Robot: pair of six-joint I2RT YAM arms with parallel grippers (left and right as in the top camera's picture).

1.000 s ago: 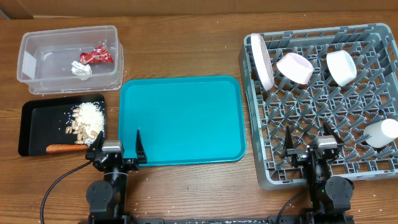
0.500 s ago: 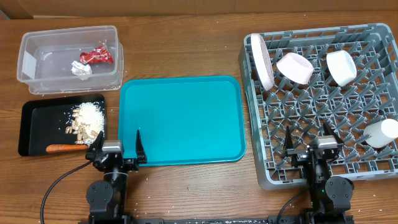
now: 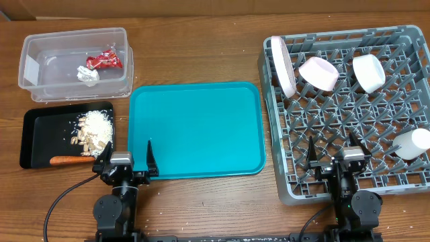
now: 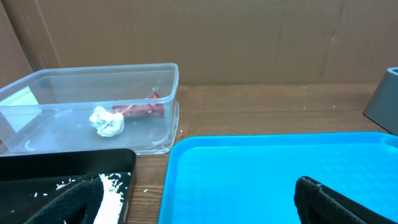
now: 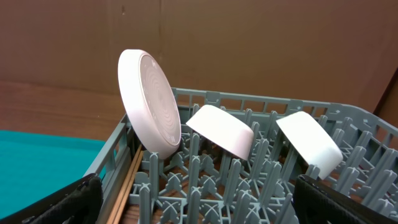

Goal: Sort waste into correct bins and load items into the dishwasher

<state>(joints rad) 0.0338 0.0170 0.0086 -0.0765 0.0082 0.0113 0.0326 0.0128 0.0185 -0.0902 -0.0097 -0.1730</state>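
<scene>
Plate (image 3: 283, 66) wedged upright in rack (image 3: 376, 121) at 2 o'clock to drain; wrappers (image 3: 101, 62) sorted into tub (image 3: 40, 74) at 10. Jaws both spread, empty.

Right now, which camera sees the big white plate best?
The right wrist camera. There the plate stands on edge in the grey rack, its round face in full view. Overhead shows the plate only as a narrow tilted sliver. The left wrist camera doesn't show it.

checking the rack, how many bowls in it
2: a pink bowl beside the upright plate and a white bowl right of it, both at the dish rack's far side. None seems hidden.
</scene>
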